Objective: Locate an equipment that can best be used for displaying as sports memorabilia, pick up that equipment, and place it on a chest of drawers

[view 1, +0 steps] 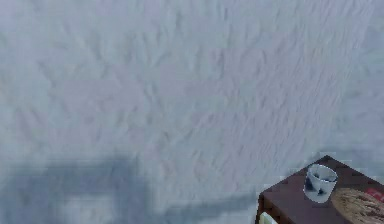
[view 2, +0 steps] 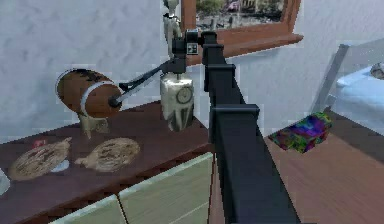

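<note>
A brown American football (view 2: 84, 90) with white stripes is at the left of a chest of drawers (view 2: 150, 140) with a dark wooden top. Under the ball is a small tan stand (view 2: 93, 126). The dark arm (view 2: 235, 130) rises from the bottom edge across the chest. The gripper (view 2: 118, 99) reaches left from the arm's far end, with its fingertips at the ball's right end. I cannot tell whether it holds the ball.
A white vase-like thing (view 2: 178, 102) stands on the chest beside the arm, and two flat brown woven pieces (view 2: 108, 153) lie near the front. A white mug (view 1: 320, 182) sits on the top's corner. Right of the chest are wooden floor, a colourful bundle (view 2: 305, 132) and a bed (view 2: 360, 85).
</note>
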Robot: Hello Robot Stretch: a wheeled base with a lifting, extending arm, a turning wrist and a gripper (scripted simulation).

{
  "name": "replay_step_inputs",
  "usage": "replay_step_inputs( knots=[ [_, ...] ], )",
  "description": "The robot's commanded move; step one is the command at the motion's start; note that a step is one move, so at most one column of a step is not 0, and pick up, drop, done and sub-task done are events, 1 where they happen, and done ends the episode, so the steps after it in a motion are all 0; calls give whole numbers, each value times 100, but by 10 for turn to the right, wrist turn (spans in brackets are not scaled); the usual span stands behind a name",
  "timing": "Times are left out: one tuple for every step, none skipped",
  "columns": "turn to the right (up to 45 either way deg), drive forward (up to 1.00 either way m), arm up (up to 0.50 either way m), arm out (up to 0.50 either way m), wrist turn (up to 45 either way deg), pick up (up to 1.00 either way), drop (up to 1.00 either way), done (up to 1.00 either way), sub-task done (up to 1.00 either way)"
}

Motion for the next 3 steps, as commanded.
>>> replay_step_inputs(
  knots=[
    [0, 0, -26, 0, 0, 0, 0, 0, 0],
    [0, 0, 0, 0, 0, 0, 100, 0, 0],
    [0, 0, 0, -10, 0, 0, 0, 0, 0]
  ],
)
